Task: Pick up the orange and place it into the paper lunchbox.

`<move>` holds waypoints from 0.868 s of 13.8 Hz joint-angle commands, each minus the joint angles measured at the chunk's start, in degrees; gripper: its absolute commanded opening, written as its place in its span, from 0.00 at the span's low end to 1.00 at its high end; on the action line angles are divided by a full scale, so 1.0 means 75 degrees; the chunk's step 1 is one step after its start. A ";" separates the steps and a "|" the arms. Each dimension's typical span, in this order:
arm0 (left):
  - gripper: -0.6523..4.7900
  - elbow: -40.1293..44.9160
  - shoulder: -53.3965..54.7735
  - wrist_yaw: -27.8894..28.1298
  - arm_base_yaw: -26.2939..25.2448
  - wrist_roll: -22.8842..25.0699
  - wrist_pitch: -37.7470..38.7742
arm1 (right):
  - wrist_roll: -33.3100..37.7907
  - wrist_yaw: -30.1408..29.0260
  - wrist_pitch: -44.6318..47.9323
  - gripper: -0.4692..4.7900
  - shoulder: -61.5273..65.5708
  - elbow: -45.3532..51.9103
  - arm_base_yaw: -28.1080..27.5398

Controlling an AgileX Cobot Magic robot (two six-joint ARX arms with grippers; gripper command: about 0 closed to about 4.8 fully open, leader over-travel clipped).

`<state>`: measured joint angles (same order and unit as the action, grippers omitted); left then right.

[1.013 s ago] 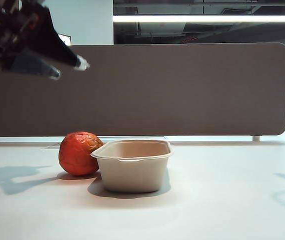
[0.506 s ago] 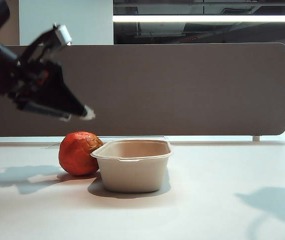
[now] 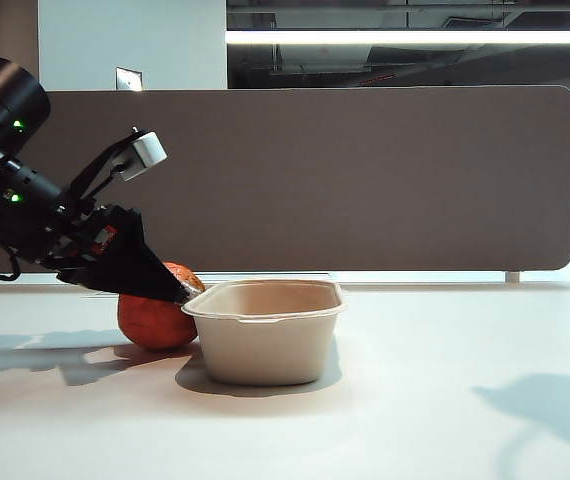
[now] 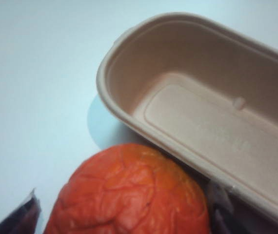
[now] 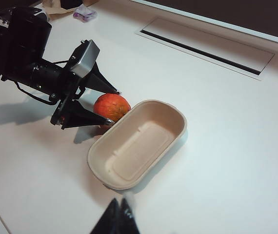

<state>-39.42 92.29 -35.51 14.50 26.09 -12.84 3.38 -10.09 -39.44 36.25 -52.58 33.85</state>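
Orange (image 3: 155, 320) on worktop (image 3: 415, 420) left of empty lunchbox (image 3: 265, 345), ungrasped; left end effector (image 5: 110, 106) open, straddling it; right end effector (image 5: 117, 217), lower frame, apparently closed; lift and placement outstanding.

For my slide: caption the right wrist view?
Left pincer open around the orange beside the empty paper lunchbox.

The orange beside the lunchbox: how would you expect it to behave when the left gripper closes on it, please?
The orange is round, so it may roll if nudged off-centre. Its wrinkled skin probably gives decent friction. The left gripper straddles it open, and the paper lunchbox alongside should block rolling that way.
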 commanded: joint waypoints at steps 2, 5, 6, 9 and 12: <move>0.88 -0.0035 0.0026 -0.0015 0.0009 -0.0023 -0.0082 | 0.0006 0.0017 0.0093 0.08 -0.0009 -0.0050 0.0012; 0.86 -0.0035 0.0023 -0.0044 0.0009 -0.0195 -0.0221 | 0.0006 0.0017 0.0090 0.08 -0.0009 -0.0050 0.0012; 0.86 -0.0035 -0.0061 -0.0041 0.0006 -0.0784 -0.0842 | 0.0006 0.0017 0.0090 0.08 -0.0009 -0.0052 0.0012; 0.86 -0.0041 -0.0874 -0.0898 0.0530 -0.2495 -0.1766 | 0.0000 -0.0015 0.0023 0.08 0.0032 -0.0052 0.0017; 0.86 -0.0041 -0.0828 0.0507 0.1964 -0.2570 -0.1676 | -0.0117 -0.0009 -0.0769 0.08 0.0152 -0.0047 0.0551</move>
<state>-39.42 86.06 -33.23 28.88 7.38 -25.02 2.72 -10.13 -45.84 37.52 -52.58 37.50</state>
